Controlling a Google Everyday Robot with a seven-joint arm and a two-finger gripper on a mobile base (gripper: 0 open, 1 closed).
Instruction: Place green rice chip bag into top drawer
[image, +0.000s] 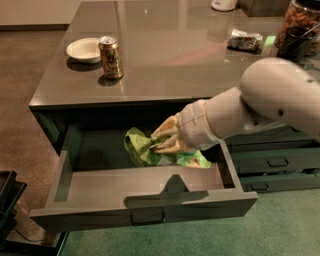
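Fingers (167, 129) of the gripper (156, 142) are clamped on the green rice chip bag (141, 150), pale yellowish pads pinching crumpled foil near its middle. Gripper is still above the open top drawer (200, 202), toward the back right.

Key relation: the bag spreads to both sides of and slightly below the fingers. Its long axis runs roughly left-right along the drawer's width, and its right end is tucked under the wrist. Bag is over the drawer opening. Cannot tell whether it touches the drawer bottom. Judgement: next move needs further lowering, then a release, then a lift up and out over the drawer.

Left to right:
- White shallow bowl (84, 49) on the tabletop (175, 65), which is glossy grey and reflective.
- Gold soda can (111, 56), upright, just beside the bowl. Both are well apart from the drawer opening.
- Drawer is grey-green, shallow, matte and far out, with a small bar handle (147, 217) centred on its front.
- Bag is bright lime green, wrinkled and soft, with white and orange print at the right end. It likely deforms rather than rolls.
- Arm (260, 105) is white, smooth and rounded, reaching in from the right.
- Small dark-and-white packet (243, 39) at the far right of the tabletop, with a jar (300, 25) beyond it.
- Narrower stacked drawers (272, 162) at right are closed.
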